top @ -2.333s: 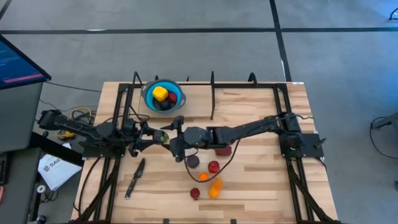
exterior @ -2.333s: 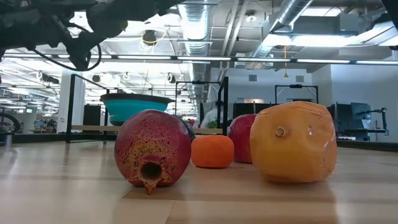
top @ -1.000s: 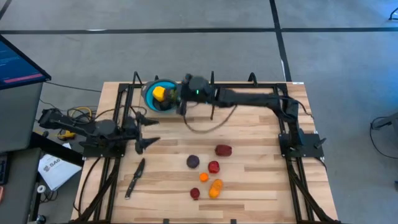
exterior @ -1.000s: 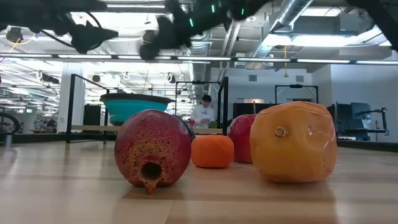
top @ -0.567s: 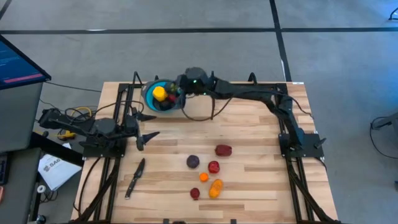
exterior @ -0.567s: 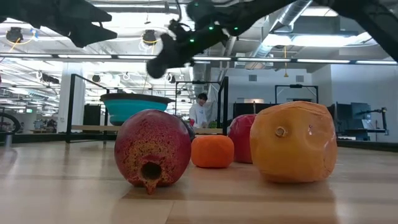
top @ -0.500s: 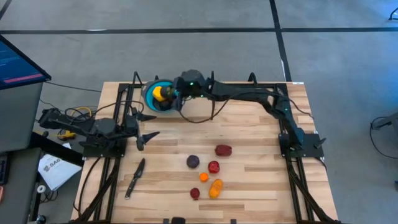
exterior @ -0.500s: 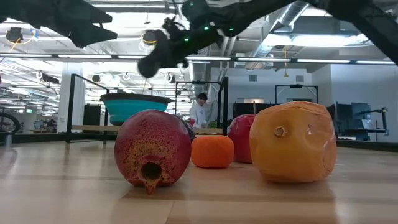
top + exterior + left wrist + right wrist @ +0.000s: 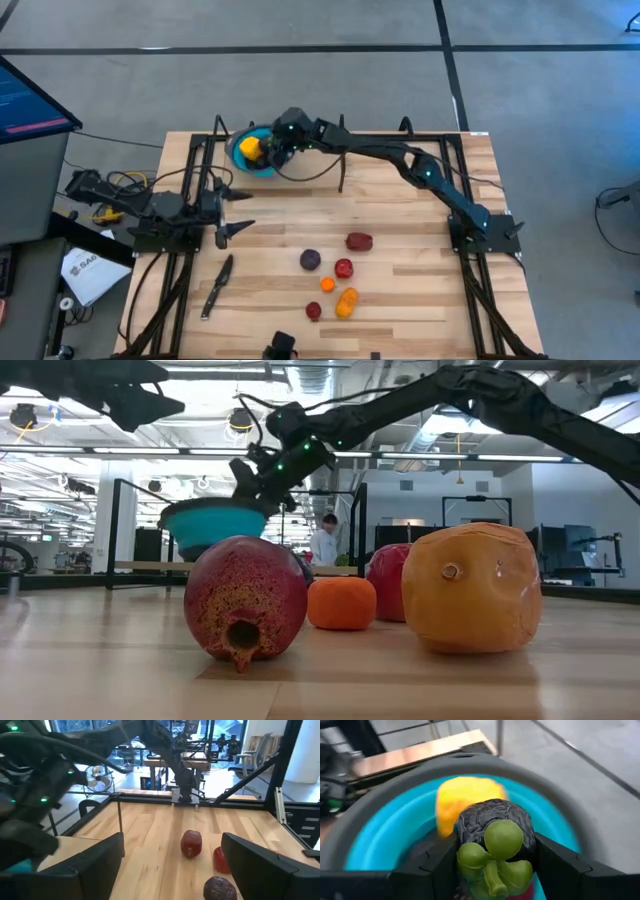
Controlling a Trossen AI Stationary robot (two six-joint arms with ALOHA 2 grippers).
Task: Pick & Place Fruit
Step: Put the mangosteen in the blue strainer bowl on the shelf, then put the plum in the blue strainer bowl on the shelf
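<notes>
high view: right gripper (image 9: 268, 150) over blue bowl (image 9: 243, 163) upper left, yellow fruit (image 9: 250, 149) inside; loose fruit (image 9: 344, 268) lower centre, open board around it

left wrist view: left gripper (image 9: 172, 865) spread, empty

right wrist view: jaws pinch dark green-topped fruit (image 9: 495, 845) by its sides; likely light, stiff, slippery

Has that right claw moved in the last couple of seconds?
Yes. The right gripper went from the table's middle, near the loose fruit, to over the blue bowl, carrying a dark fruit with green leaves.
</notes>
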